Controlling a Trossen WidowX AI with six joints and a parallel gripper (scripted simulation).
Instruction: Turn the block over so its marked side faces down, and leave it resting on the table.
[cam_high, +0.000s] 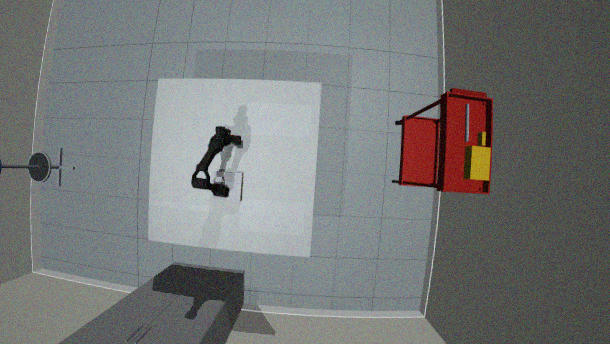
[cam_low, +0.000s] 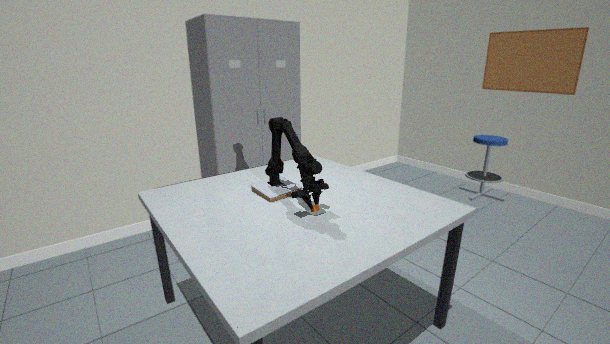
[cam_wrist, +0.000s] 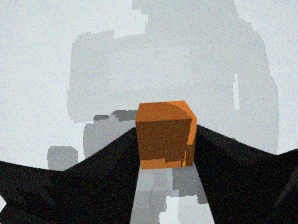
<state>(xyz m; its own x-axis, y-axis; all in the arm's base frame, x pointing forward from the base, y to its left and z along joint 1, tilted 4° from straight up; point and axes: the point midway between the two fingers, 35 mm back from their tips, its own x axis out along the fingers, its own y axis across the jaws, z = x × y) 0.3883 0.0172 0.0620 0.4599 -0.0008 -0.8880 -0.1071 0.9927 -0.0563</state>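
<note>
An orange block (cam_low: 316, 208) (cam_wrist: 165, 137) is between the two black fingers of my gripper (cam_low: 315, 206) (cam_wrist: 164, 132). The gripper is shut on it, one finger on its left side and one on its right in the wrist view. In the exterior view the block is low over the white table (cam_high: 280, 225) (cam_low: 225, 260); a small gap below it cannot be judged for certain. In the wrist view its upper face and a darker shaded front face show. No mark can be made out on the faces in view. In the top view the arm hides the block.
A flat white board with a brown edge (cam_low: 262, 194) lies on the table by the arm's base. Grey shadows of the arm fall around the block. Off the table stand a grey cabinet (cam_low: 250, 90), a red cart (cam_high: 420, 150) and a blue stool (cam_low: 490, 140).
</note>
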